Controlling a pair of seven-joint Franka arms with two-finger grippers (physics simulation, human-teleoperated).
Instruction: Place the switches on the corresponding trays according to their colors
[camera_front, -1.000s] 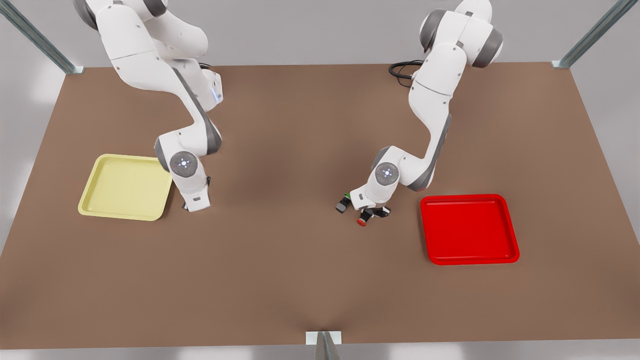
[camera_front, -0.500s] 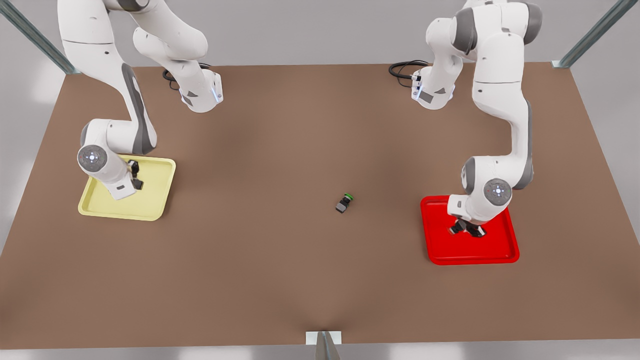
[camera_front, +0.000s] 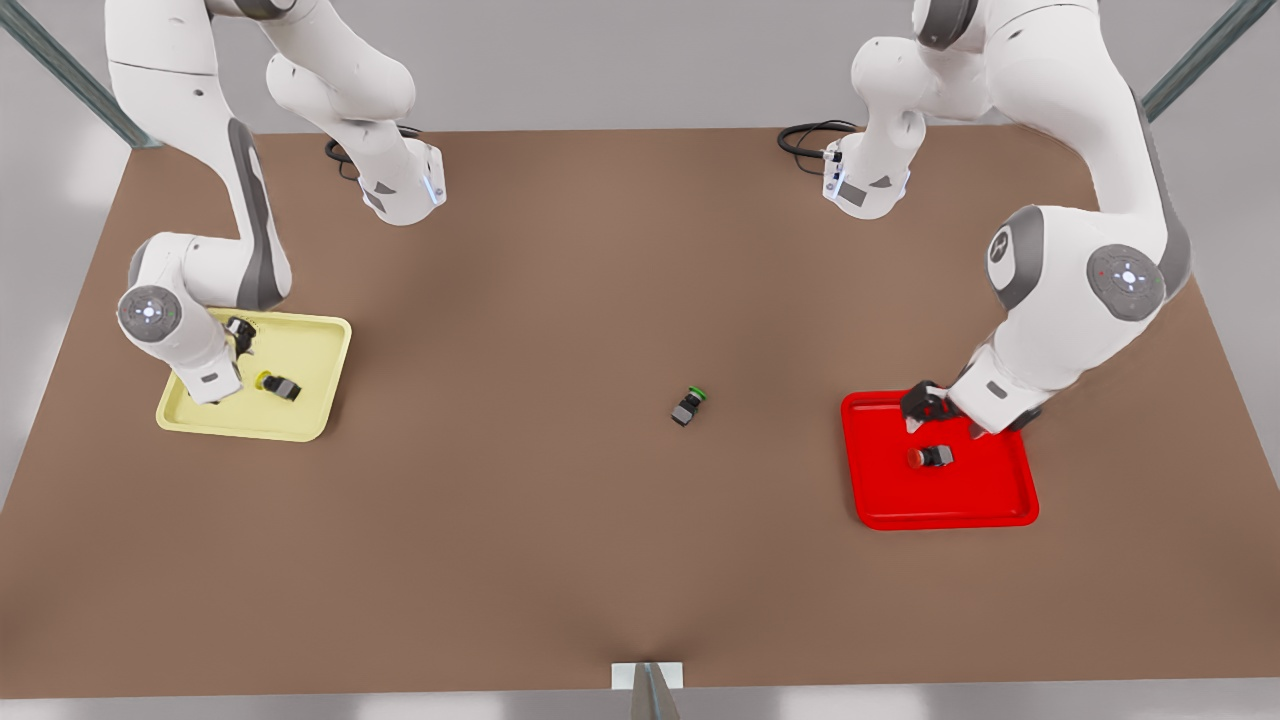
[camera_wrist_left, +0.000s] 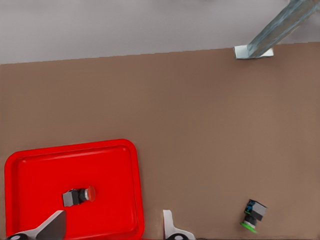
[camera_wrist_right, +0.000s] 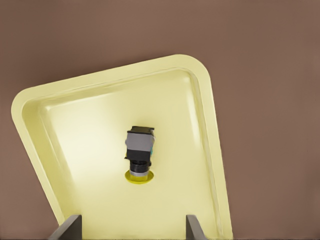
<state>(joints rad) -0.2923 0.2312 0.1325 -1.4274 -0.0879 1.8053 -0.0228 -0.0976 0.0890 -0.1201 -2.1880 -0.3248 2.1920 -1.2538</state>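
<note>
Left gripper (camera_front: 940, 412) hangs above the red tray (camera_front: 1000, 505) with fingers spread and nothing held; red switch (camera_front: 930, 458) lies inside it; right gripper (camera_front: 238, 335) is likewise parted over the yellow tray (camera_front: 200, 420), yellow switch (camera_front: 279, 386) resting within. I note the green switch (camera_front: 688, 406) on the table (camera_front: 560, 560), well apart from both trays; it matches neither, so I judge a misplacement possible.
</note>
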